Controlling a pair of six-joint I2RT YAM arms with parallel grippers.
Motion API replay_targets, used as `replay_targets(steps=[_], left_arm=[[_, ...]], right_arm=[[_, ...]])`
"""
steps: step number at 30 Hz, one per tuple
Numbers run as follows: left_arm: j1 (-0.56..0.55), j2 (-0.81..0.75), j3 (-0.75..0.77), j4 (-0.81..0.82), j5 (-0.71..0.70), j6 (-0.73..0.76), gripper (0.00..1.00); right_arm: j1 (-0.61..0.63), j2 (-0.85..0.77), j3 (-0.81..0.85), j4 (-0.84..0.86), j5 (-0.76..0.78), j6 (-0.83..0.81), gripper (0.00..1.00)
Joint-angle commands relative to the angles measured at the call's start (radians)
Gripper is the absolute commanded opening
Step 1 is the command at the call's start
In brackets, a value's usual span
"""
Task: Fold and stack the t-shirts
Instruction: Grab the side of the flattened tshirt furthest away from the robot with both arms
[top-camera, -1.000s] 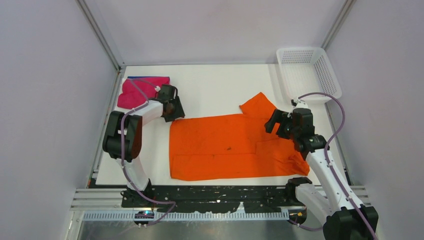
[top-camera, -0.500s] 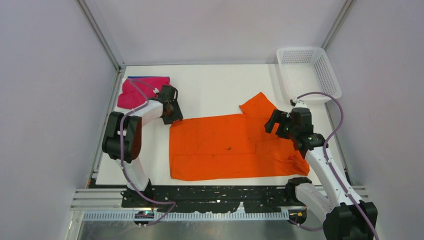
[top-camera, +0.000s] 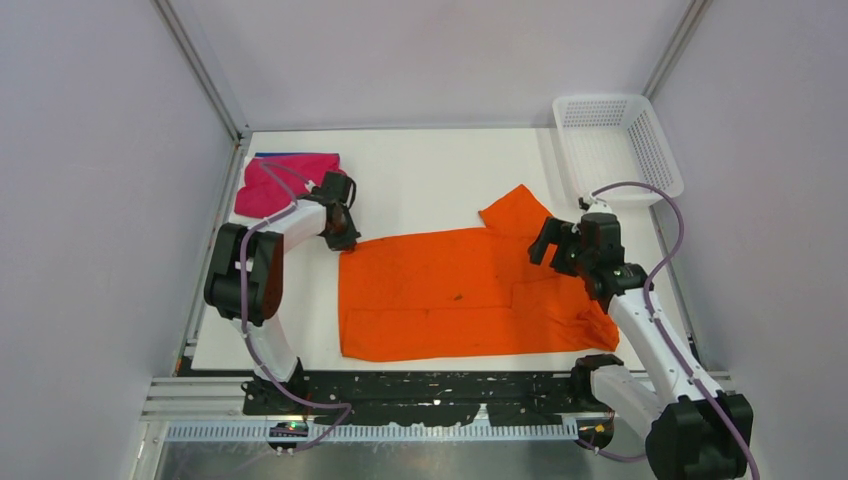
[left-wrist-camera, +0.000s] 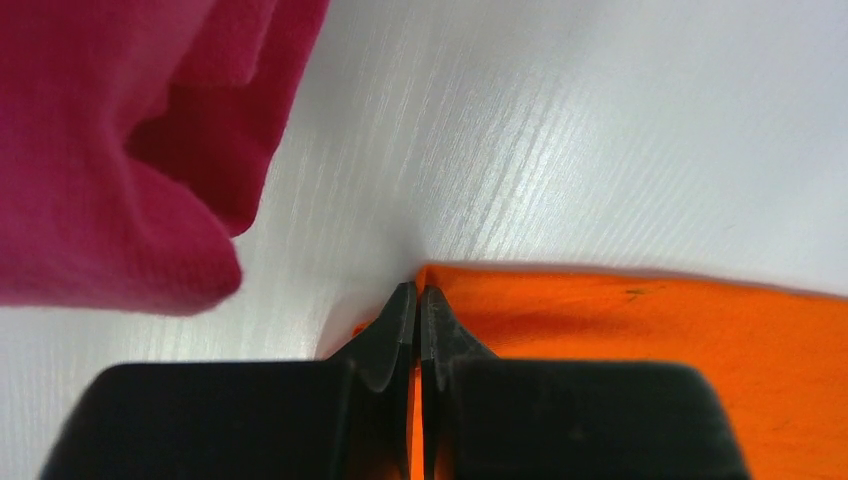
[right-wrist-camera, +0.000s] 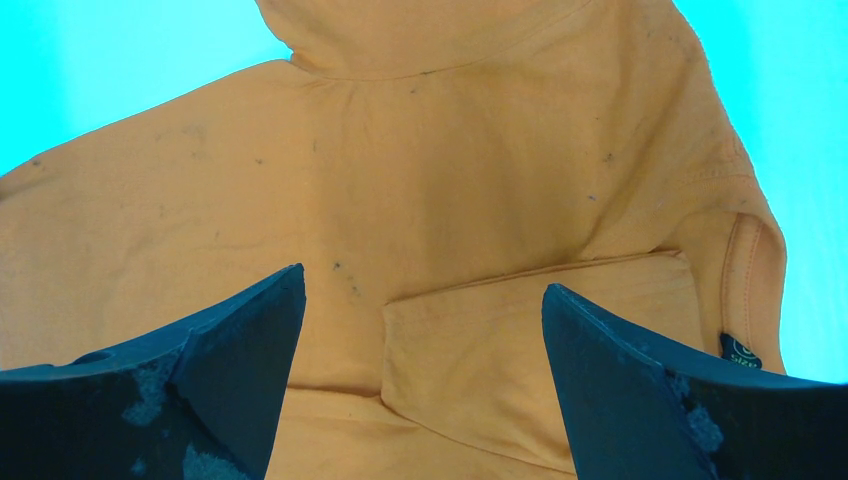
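Two claws: left claw (left-wrist-camera: 418, 298) clamped on orange t-shirt (left-wrist-camera: 650, 340) corner, clear only wrist-side; right claw (right-wrist-camera: 422, 282) apart.

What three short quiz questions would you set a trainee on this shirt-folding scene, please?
1. True or false: the left gripper is shut on a corner of the orange t-shirt.
2. Where does the pink t-shirt lie? A, at the table's far left; B, under the orange t-shirt; C, over the table's near edge.
3. Which gripper hangs open over the orange t-shirt?
Key: 1 true; 2 A; 3 the right gripper.
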Motion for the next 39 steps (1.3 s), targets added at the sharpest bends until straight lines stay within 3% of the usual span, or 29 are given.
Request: replay_targets(steps=[1, 6, 13, 24, 31, 39], left_arm=[[-0.004, -0.035, 0.023, -0.011, -0.013, 0.040, 0.00], [-0.009, -0.094, 0.001, 0.049, 0.007, 0.096, 0.00], [-0.027, -0.133, -0.037, 0.090, 0.036, 0.118, 0.00], [-0.031, -0.156, -0.063, 0.112, 0.075, 0.126, 0.00], [-0.031, -0.156, -0.064, 0.118, 0.090, 0.123, 0.00], [-0.031, -0.162, -0.068, 0.113, 0.092, 0.120, 0.00]], right_arm=[[-0.005, 0.072, 0.073, 0.095, 0.001, 0.000, 0.95], [0.027, 0.295, 0.194, 0.157, 0.017, 0.002, 0.95], [0.070, 0.712, 0.574, 0.120, 0.218, -0.067, 0.95], [0.055, 1.268, 1.209, -0.025, 0.176, -0.095, 0.99], [0.054, 1.433, 1.409, -0.209, 0.190, -0.082, 0.97], [0.055, 1.423, 1.338, -0.265, 0.190, -0.076, 0.83]])
